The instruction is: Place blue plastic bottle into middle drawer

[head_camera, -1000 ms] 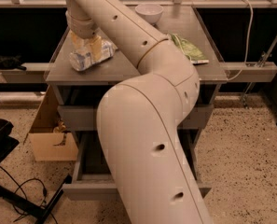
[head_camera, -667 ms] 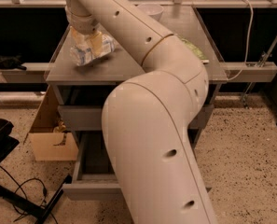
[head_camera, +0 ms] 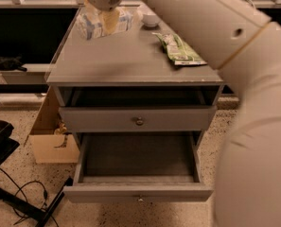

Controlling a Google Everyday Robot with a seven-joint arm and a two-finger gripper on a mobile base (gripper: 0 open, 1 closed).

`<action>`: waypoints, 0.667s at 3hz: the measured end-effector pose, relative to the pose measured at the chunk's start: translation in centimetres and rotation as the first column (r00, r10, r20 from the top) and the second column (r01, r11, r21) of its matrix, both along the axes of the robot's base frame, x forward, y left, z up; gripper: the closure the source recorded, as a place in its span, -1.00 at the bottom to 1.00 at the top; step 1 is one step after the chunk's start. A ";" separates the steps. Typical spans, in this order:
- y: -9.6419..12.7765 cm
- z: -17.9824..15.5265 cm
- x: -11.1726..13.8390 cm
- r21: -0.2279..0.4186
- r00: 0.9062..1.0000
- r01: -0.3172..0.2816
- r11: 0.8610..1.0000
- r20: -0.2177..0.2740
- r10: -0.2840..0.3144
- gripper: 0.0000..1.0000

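Note:
The blue plastic bottle (head_camera: 93, 26), clear with a pale blue-and-white label, is at the back left of the cabinet top, under my wrist. My gripper (head_camera: 108, 23) reaches down from the top of the view and is shut on the bottle, with yellowish fingers (head_camera: 112, 19) around its middle. The middle drawer (head_camera: 83, 161) stands pulled open low at the front, its dark-grey floor bare and a tiny knob centred on its front. The gripper is far behind and above the drawer.
A green-and-white snack bag (head_camera: 179, 48) lies at the right of the cabinet top (head_camera: 130, 63). A small white bowl (head_camera: 151, 19) sits at the back. A shut drawer front with a round knob (head_camera: 139, 121) sits above the open drawer. A cardboard box (head_camera: 48, 138) and cables (head_camera: 21, 200) are on the floor at left. My arm (head_camera: 253, 79) fills the right side.
The gripper has lifted the bottle up and toward the back of the cabinet top. The arm has swung to the right side, uncovering the snack bag, the bowl and the open drawer.

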State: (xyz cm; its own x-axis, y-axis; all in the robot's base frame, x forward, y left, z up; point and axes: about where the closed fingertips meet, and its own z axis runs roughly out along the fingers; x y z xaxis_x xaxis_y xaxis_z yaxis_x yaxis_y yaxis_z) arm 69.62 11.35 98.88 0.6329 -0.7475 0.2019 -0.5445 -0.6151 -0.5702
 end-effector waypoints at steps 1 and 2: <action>-1.4 4.5 -7.2 0.142 0.996 0.068 0.988 0.049 -0.076 1.00; -2.4 1.2 -12.4 0.231 0.991 0.131 0.964 -0.045 -0.123 1.00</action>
State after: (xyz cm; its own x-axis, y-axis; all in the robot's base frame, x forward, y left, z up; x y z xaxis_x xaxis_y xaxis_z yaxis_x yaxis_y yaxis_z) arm 57.25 8.97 100.10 0.5328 -0.8462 -0.0048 -0.6287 -0.3920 -0.6716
